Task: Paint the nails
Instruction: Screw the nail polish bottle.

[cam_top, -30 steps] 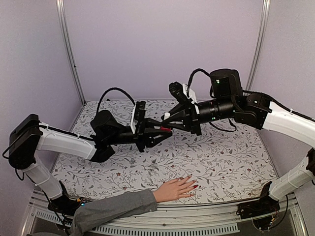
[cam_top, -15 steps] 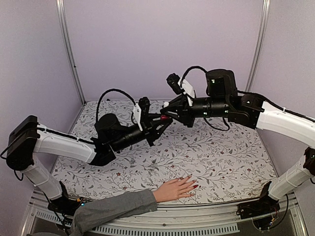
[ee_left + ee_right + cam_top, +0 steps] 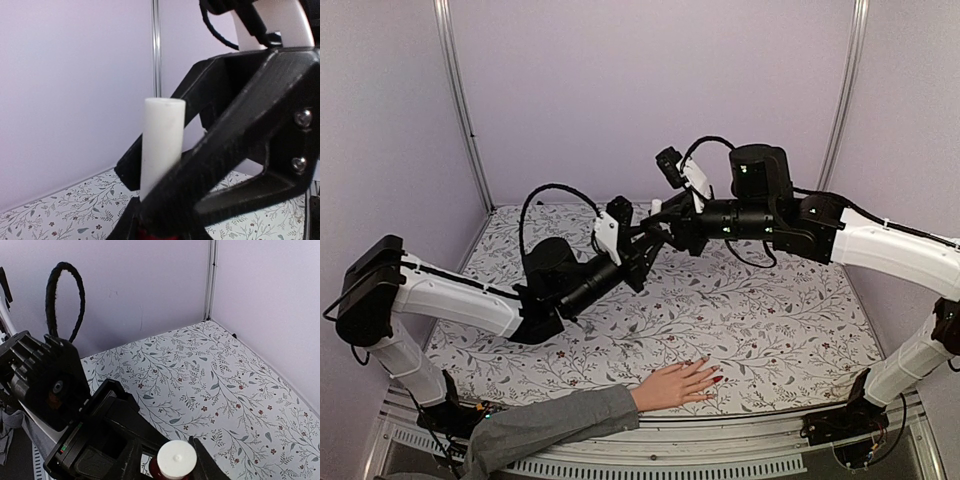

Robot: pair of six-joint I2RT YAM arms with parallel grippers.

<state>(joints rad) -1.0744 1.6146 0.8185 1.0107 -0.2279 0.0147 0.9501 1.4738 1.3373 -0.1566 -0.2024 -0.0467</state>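
Note:
The nails [image 3: 717,380] are on a pale hand [image 3: 672,386] with a grey sleeve, lying flat at the table's near edge; the fingertips that show are glossy red. High above the middle of the table, my left gripper [image 3: 647,240] [image 3: 165,200] is shut on a small red bottle [image 3: 156,235] with a tall white cap [image 3: 657,207] [image 3: 162,145] [image 3: 176,459]. My right gripper [image 3: 666,220] [image 3: 168,458] meets it from the right. Its fingers flank the cap, with a narrow gap on one side.
The table has a floral-patterned cloth [image 3: 760,320]. Lilac walls with metal corner posts [image 3: 460,100] close off the back and sides. Both arms reach in over the middle, well above and behind the hand. A black cable loop [image 3: 62,295] arches over the left arm.
Both grippers have moved the bottle toward the back wall, staying together. The right gripper's jaws have loosened slightly around the cap. The hand has not moved.

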